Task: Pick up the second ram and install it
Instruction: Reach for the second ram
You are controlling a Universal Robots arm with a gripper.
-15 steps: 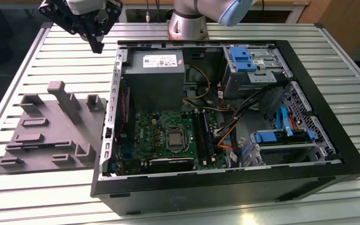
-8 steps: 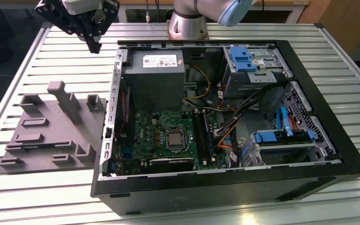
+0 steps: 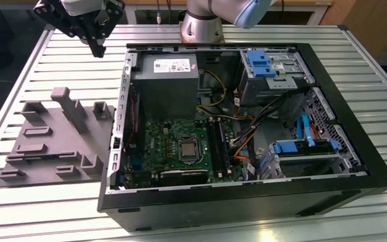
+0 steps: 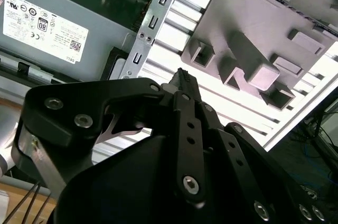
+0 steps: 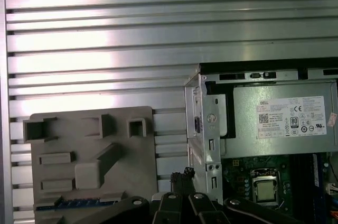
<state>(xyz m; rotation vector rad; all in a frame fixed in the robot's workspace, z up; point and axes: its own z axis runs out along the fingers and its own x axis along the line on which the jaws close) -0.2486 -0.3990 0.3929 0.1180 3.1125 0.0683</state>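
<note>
The second ram (image 5: 79,202) is a thin dark stick with blue marks. It lies flat in a slot along one edge of the grey tray (image 5: 63,129), and in the exterior view it is a dark strip (image 3: 39,156) on the tray (image 3: 52,146). My gripper (image 3: 99,50) hangs high over the slatted table at the exterior view's far left, beyond the tray and beside the open computer case (image 3: 247,201). Its black fingers (image 4: 182,78) are shut together with nothing between them. The motherboard (image 3: 180,146) with its memory slots (image 3: 218,143) lies inside the case.
The grey power supply (image 3: 165,83) fills the case's far left corner. Blue drive brackets (image 3: 259,63) and cables (image 3: 247,136) crowd the exterior view's right half of the case. Upright posts (image 3: 69,103) rise from the tray. Bare table slats (image 5: 105,39) stretch beyond the tray.
</note>
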